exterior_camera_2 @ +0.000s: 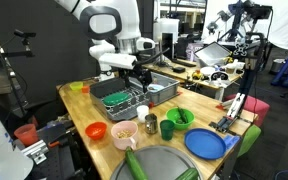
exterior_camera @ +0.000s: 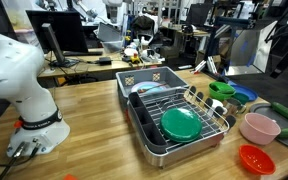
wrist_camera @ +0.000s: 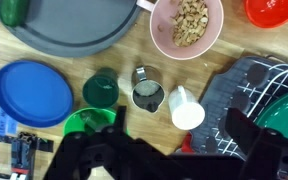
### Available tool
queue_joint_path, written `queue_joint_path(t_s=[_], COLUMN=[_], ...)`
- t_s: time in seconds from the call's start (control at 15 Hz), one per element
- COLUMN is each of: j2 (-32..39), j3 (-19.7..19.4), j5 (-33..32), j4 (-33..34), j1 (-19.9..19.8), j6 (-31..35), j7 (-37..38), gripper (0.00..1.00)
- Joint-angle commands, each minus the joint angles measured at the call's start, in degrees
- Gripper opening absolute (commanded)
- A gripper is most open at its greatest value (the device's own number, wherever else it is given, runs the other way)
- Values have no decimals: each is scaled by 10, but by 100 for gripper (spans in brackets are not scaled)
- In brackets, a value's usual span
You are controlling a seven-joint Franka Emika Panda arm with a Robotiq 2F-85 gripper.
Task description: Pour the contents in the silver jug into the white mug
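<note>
The silver jug stands upright on the wooden table, with a pale filling visible inside. The white mug lies close beside it, next to the dish rack's edge. In an exterior view the jug and the mug sit between the rack and a dark green cup. My gripper is open and empty, hovering well above both, with its fingers at the bottom of the wrist view. It also shows in an exterior view, above the rack.
A pink bowl of nuts, a red bowl, a grey tray, a blue plate, a dark green cup and a bright green bowl surround them. The dish rack holds a green plate.
</note>
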Motion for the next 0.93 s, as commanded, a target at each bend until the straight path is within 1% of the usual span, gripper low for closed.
queue_joint_path(t_s=[0.0, 0.13, 0.2, 0.27, 0.33, 0.47, 0.67, 0.73, 0.87], j2=[22, 37, 47, 40, 45, 46, 46, 47, 54], j3=[-5, -1, -5, 8, 7, 4, 5, 8, 9], j5=[109, 198, 244, 185, 215, 227, 227, 199, 186], j4=[-45, -58, -54, -54, -55, -55, -55, -64, -70], j1=[18, 22, 18, 13, 11, 10, 11, 10, 10], j6=[88, 115, 97, 95, 94, 94, 94, 111, 122], j7=[-160, -250, -293, -221, -255, -273, -273, -253, -244], gripper=[100, 100, 100, 100, 100, 100, 100, 100, 100])
